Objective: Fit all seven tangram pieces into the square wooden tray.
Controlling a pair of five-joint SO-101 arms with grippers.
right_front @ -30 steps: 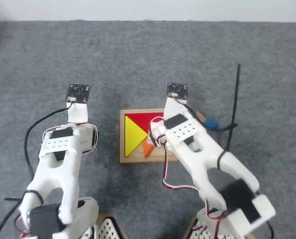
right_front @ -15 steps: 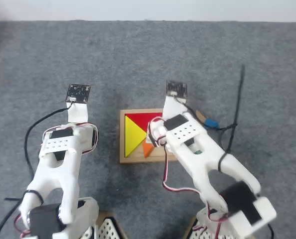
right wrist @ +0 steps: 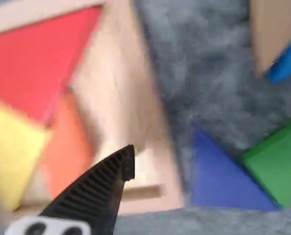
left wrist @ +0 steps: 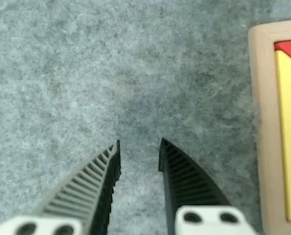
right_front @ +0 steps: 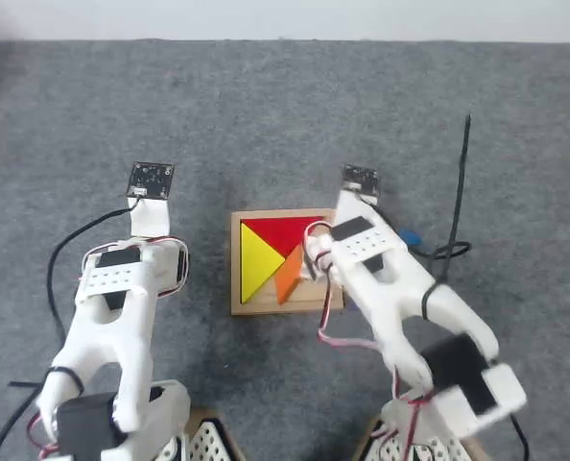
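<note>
Blue triangle (right wrist: 218, 174) lies just beside right gripper (right wrist: 130, 157), outside wooden tray (right wrist: 153, 122); grip state indeterminate. Left gripper (left wrist: 139, 147): jaws slightly parted, empty, farther off.

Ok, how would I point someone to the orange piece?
Find the square wooden tray on the grey table. Inside, the orange piece lies beside the yellow triangle, below the red triangle in the high view. It alone is orange.
</note>
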